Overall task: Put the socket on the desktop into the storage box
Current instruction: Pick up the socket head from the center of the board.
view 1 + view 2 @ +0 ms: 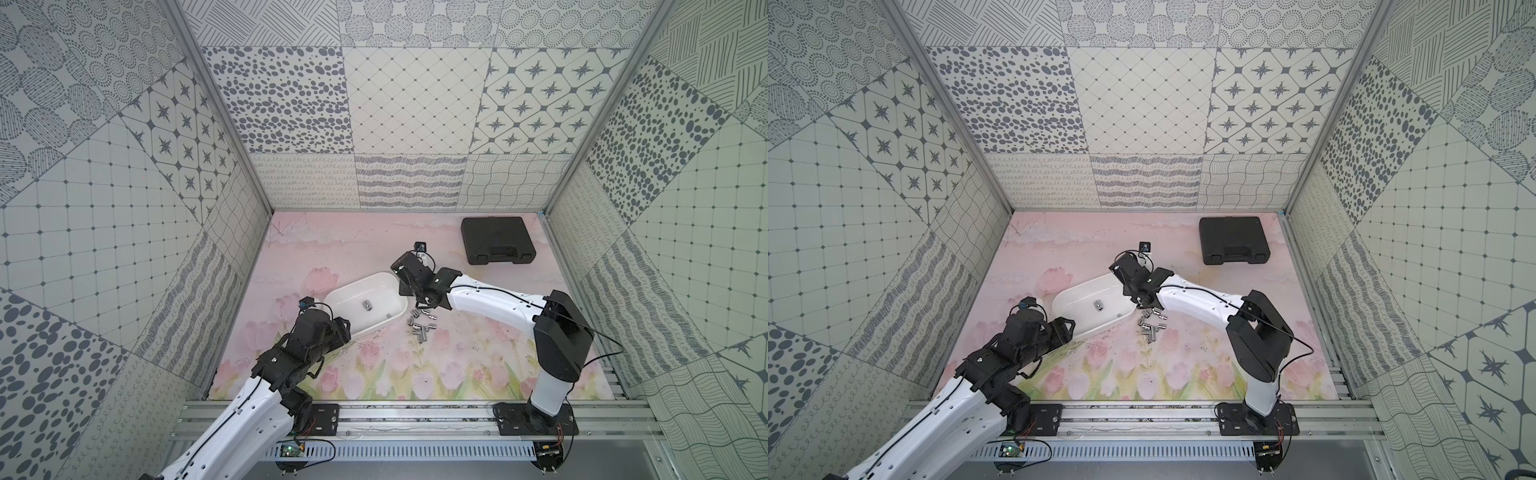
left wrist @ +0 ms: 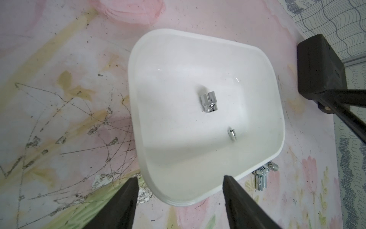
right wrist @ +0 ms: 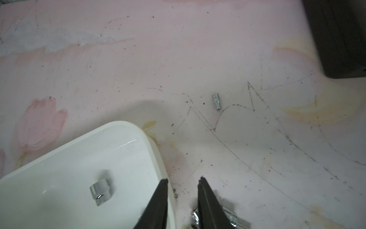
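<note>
The pale pink, tulip-printed desk (image 1: 353, 249) carries everything, its surface scuffed with thin dark scratches. A black tool case (image 1: 496, 240) lies shut, far beyond the right fingers (image 3: 156, 204) and off to one side of them. The white storage box (image 1: 374, 291) sits between the two arms, straight ahead of the left fingers (image 2: 122, 202) and reaching to the right fingers at its opposite end. The left fingers are spread wide and hold nothing; one hangs over the box's near rim and the other over bare desk just outside it. The right fingers stand a narrow gap apart with only scratched desk showing between their tips, so they pinch nothing; one overlaps the corner rim of the box, the other is over the desk just outside. A loose cluster of chrome sockets (image 1: 422, 326) lies on the desk beside the box, right at the right fingers, with at least one piece peeking out from behind the outer finger in the right wrist view. Inside the box, beyond the left fingertips, rests a large socket (image 2: 209, 104) near the middle of the floor, and a small socket (image 2: 232, 134) lies closer to the wall nearest the cluster. One more small socket, the lone socket (image 3: 216, 101), lies by itself on the desk ahead of the right fingers, well apart from them.
</note>
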### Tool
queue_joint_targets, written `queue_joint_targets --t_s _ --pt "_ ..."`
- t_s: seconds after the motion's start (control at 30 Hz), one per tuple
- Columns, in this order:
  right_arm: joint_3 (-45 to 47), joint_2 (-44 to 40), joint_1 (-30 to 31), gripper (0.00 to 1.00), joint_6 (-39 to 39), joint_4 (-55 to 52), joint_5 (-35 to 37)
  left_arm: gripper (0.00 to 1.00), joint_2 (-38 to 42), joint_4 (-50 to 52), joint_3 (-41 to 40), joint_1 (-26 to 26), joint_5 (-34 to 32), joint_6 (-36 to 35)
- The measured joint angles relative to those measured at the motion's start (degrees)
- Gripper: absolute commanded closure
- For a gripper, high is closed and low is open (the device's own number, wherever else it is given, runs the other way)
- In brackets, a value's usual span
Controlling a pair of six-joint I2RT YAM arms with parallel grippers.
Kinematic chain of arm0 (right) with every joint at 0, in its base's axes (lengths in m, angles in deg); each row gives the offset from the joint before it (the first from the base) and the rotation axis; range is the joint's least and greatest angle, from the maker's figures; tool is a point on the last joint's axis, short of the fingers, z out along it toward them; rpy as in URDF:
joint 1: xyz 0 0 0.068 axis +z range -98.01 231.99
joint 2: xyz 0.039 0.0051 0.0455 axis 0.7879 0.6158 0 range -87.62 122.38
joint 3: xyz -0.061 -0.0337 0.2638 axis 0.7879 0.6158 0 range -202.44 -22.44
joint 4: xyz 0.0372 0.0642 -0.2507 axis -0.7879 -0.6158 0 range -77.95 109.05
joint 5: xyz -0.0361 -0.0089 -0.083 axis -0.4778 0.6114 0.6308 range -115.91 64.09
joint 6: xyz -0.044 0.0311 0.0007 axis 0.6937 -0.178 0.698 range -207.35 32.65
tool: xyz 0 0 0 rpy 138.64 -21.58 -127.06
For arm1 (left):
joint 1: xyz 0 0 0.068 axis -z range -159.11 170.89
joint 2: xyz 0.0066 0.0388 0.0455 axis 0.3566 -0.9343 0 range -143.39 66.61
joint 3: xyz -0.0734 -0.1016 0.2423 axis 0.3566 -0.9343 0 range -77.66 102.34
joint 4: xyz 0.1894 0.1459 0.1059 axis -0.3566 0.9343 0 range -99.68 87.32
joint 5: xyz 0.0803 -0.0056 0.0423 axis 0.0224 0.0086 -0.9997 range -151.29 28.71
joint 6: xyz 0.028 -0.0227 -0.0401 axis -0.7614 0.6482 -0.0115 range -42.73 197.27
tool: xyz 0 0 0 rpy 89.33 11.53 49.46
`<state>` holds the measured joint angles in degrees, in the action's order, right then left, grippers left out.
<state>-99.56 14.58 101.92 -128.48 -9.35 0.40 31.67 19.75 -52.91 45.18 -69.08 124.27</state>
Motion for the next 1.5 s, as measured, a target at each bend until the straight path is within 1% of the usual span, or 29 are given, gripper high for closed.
queue_joint_targets --t_s 0.03,0.13,0.27,0.43,0.57,0.63,0.77,0.9,1.1,1.27,1.5 --pt "0.74 -0.55 -2.19 0.55 2.91 0.81 -1.05 0.28 -0.13 0.00 0.00 0.00 -0.04 -0.02" --pt "0.90 -0.72 -7.04 0.54 8.92 2.99 -2.84 0.28 -0.39 0.00 0.00 0.00 -0.15 -0.02" --pt "0.85 0.74 -12.57 0.39 14.36 5.38 -6.73 0.28 -0.59 0.00 0.00 0.00 -0.20 -0.02" --pt "0.72 6.62 -16.74 0.38 17.59 7.98 -11.21 0.28 -0.59 0.00 0.00 0.00 -0.15 -0.04" --pt "-0.20 11.26 -18.53 0.43 18.78 8.22 -13.97 0.28 -0.59 0.00 0.00 0.00 -0.15 -0.04" --pt "-0.52 12.46 -19.17 0.46 19.04 8.39 -14.99 0.28 -0.59 0.00 0.00 0.00 -0.13 -0.04" --pt "-1.16 13.64 -20.17 0.49 19.32 8.50 -16.02 0.28 -0.52 0.00 0.00 0.00 -0.13 -0.07" --pt "-2.71 14.69 -20.65 0.53 19.74 8.50 -15.65 0.28 -0.52 0.00 0.00 0.00 -0.13 -0.07" --pt "-4.31 16.44 -20.81 0.63 20.20 8.33 -14.56 0.28 -0.37 0.00 0.00 0.00 -0.15 -0.07" --pt "-4.55 17.75 -20.83 0.65 20.33 7.67 -13.16 0.28 -0.26 0.00 0.00 0.00 -0.13 -0.07" --pt "-4.52 17.77 -21.00 0.77 19.89 7.43 -11.41 0.28 -0.22 0.00 0.00 0.00 -0.13 -0.04"
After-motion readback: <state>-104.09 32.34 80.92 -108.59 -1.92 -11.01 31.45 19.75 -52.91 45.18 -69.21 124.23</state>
